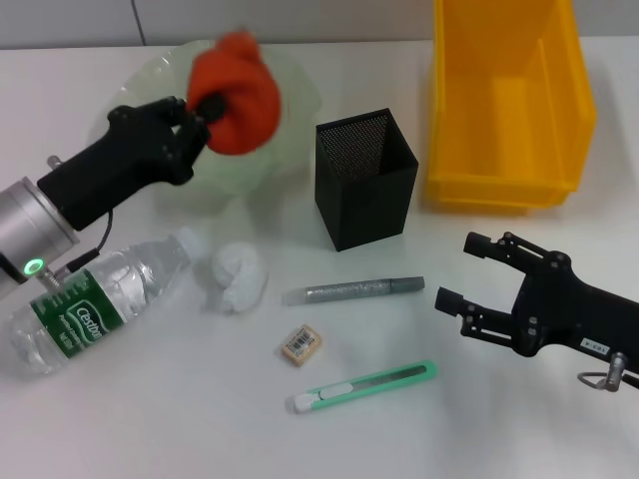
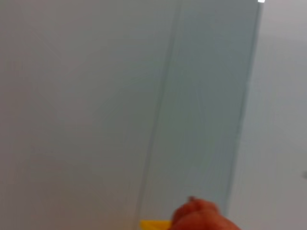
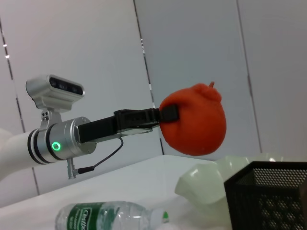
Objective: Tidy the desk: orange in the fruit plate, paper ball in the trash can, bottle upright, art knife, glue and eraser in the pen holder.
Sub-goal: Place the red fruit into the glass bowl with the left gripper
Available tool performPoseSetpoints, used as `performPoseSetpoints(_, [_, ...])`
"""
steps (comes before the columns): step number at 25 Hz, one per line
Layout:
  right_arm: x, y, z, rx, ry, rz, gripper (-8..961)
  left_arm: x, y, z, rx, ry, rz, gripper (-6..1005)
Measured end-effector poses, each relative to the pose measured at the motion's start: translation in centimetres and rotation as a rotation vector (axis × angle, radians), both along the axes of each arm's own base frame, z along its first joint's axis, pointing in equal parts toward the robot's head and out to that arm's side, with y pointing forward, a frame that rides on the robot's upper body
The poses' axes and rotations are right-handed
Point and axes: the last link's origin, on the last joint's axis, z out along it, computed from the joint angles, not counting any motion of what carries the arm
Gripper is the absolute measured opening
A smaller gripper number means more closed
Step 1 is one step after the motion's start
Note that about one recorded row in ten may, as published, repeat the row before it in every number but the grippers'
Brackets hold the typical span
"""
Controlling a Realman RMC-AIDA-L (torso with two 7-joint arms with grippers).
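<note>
Head: left gripper (image 1: 205,112) clamped on orange (image 1: 240,95), held above fruit plate (image 1: 290,150). Right gripper (image 1: 464,274) spread open, idle near art knife (image 1: 364,387).
Left wrist: orange (image 2: 201,218) and a bit of yellow at the bottom edge.
Right wrist: orange (image 3: 196,120) airborne over plate (image 3: 206,184).

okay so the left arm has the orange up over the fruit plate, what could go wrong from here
1. The left gripper holds the orange well above the fruit plate; released from that height, it may bounce or roll out over the rim.
2. The grip sits on one side of the orange, as the right wrist view shows, so it might slip early.
3. The bottle lies right under the left arm, so pulling back low could knock it rolling.
</note>
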Motion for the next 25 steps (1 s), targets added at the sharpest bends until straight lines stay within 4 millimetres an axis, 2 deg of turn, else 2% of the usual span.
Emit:
performPoseSetpoints(9, [1.0, -0.1, -0.6, 0.058, -0.027, -0.063, 826, -0.6, 2.5, -0.6, 0.051, 0.064, 0.126, 77])
performPoseSetpoints(25, [1.0, -0.2, -1.0, 0.059, -0.033, -0.07, 825, -1.3, 4.1, -1.8, 0.088, 0.159, 0.217, 107])
